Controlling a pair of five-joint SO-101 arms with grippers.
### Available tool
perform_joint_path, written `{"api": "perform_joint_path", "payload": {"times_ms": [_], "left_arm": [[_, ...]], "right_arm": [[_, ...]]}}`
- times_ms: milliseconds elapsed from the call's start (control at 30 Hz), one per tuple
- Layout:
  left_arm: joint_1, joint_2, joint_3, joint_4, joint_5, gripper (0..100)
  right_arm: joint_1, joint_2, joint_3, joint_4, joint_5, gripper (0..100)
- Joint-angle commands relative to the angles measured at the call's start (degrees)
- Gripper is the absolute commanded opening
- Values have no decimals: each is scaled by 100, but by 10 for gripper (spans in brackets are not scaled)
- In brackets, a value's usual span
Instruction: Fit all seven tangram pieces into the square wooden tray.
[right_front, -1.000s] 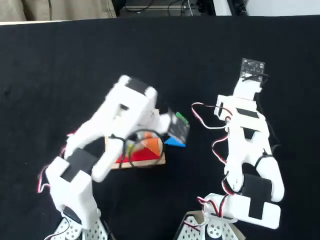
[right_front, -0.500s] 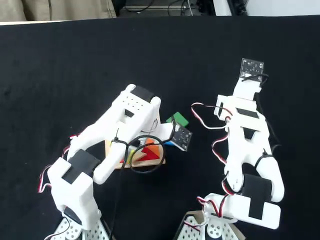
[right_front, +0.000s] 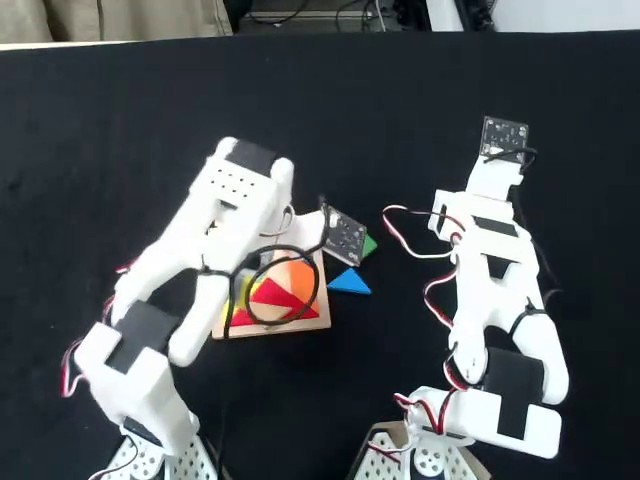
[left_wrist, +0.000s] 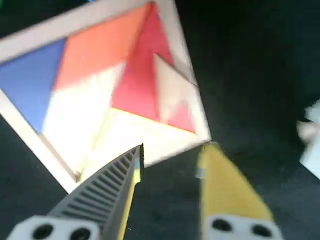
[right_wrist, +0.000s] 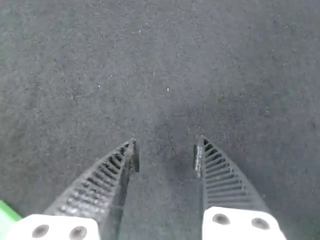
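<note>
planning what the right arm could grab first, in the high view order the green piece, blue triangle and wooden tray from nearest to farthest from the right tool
From the right tool:
1. green piece: nearest, on the cloth past the tray's far right corner.
2. blue triangle: next, on the cloth just off the tray's right edge.
3. wooden tray: farthest, under the left arm.

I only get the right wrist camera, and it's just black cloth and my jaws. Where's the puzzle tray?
Observer: The tray lies on the cloth under the left arm.
Operator: Are all the pieces in it?
Observer: No. A blue triangle lies on the cloth beside the tray.
Operator: Is the left arm holding a piece?
Observer: No. Its jaws are open with nothing between them, near a corner of the tray.
</note>
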Motion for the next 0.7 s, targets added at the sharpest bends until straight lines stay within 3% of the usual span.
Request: {"api": "perform_joint_path", "payload": {"times_ms": [0, 133, 200, 367, 667], "left_arm": [[-163, -862, -251, 281, 738, 26], [-84, -1196, 435, 281, 1556, 27], [119, -1204, 1024, 211, 1565, 30], [567, -1231, 2431, -879, 1591, 30], [673, -1187, 2642, -1196, 1591, 30]], "right_arm": [[-53, -31, -233, -105, -18, 191], [-53, -31, -224, -105, -18, 191], [-53, -31, -224, -105, -18, 191], [-53, -31, -224, -97, -18, 191], [-62, -31, -224, -88, -18, 191]]}}
